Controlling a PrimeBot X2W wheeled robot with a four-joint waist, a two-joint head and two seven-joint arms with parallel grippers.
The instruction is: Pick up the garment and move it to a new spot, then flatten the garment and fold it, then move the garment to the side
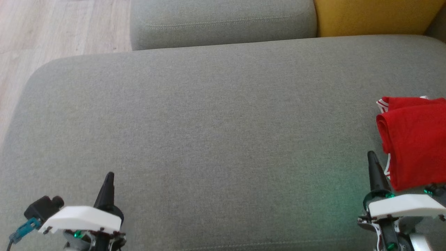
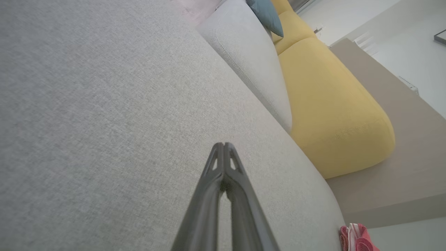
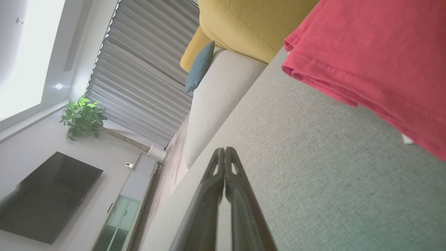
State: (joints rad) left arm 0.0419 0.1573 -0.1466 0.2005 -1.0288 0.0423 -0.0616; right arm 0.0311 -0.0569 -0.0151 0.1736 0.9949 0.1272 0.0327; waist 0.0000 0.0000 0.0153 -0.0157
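A red garment [image 1: 413, 139] with white trim lies folded at the right edge of the grey sofa cushion [image 1: 216, 132]. In the right wrist view the garment [image 3: 376, 59] spreads across the upper right, apart from my fingers. Its edge shows as a small red patch, the garment [image 2: 357, 238], at the bottom right of the left wrist view. My right gripper [image 1: 371, 155] is shut, empty, just left of the garment's near corner. My left gripper [image 1: 110, 175] is shut and empty at the lower left, over bare cushion. Both grippers' fingertips meet in the wrist views [image 2: 223, 144] [image 3: 224, 150].
A second grey cushion [image 1: 223, 21] and a yellow cushion [image 1: 373, 15] lie beyond the far edge. Wooden floor [image 1: 52, 31] shows at the upper left. The right wrist view holds a blue pillow [image 3: 200, 66], a plant [image 3: 82, 116] and a dark screen [image 3: 45, 195].
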